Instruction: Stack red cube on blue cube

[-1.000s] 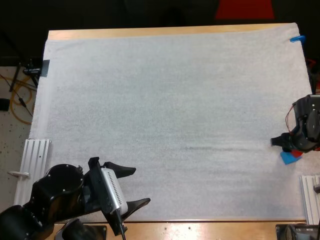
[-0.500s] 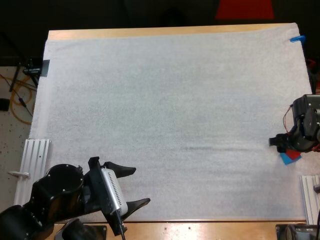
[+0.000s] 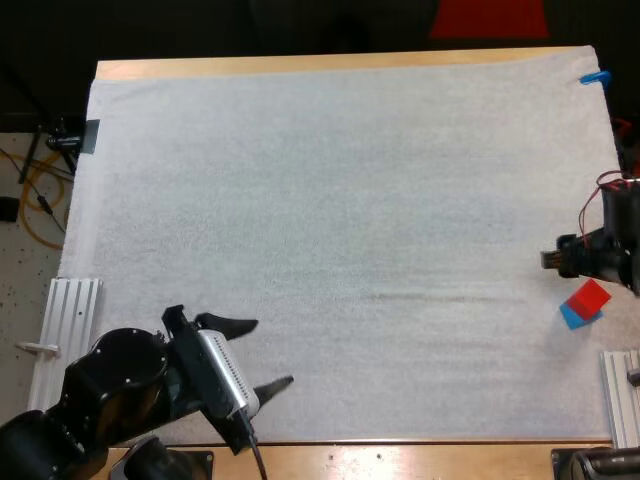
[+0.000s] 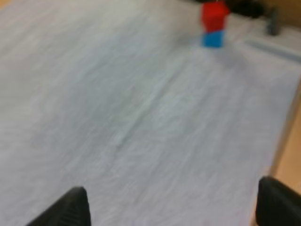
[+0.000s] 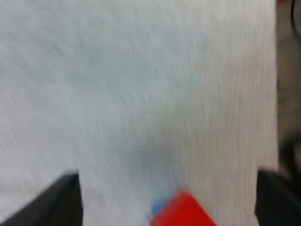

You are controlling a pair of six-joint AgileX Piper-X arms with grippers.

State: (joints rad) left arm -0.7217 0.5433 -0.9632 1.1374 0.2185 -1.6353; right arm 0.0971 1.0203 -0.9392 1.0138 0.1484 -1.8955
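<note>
- The white mat covers most of the table.
- My left gripper hovers at the near edge, fingers spread and empty.
- My right gripper hangs beside the stack, released and holding nothing.
- The red cube sits on the blue cube near the mat's right edge, so I judge the stacking done.

Red cube atop blue cube, far right of mat.
</note>
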